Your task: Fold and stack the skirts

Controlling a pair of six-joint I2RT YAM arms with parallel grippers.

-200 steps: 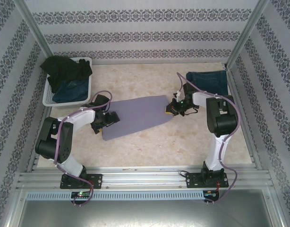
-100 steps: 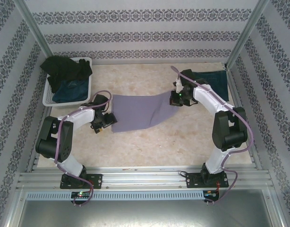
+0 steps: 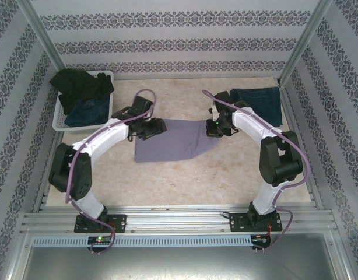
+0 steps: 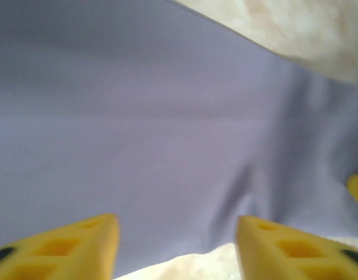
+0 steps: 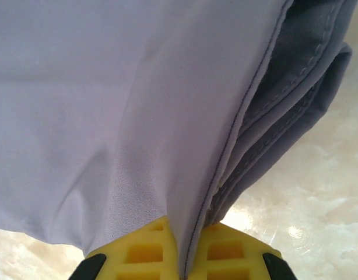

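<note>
The right gripper (image 5: 182,248) clamps the stitched edge of the lavender-grey skirt (image 5: 109,105), whose layered folds bunch just right of it above the marbled table (image 5: 319,192).

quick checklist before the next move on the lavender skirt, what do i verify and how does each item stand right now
1. Right gripper grip on the lavender skirt: ok, pinched shut on its edge.
2. Left gripper grip: not ok, its jaws stand apart above the skirt, not pinched.
3. Skirt lying flat: not ok, layers bunch up beside the right gripper.
4. Stacking spot: ok, the folded denim skirt lies at the far right with nothing on it.
5. Basket apart from both arms: ok.
</note>
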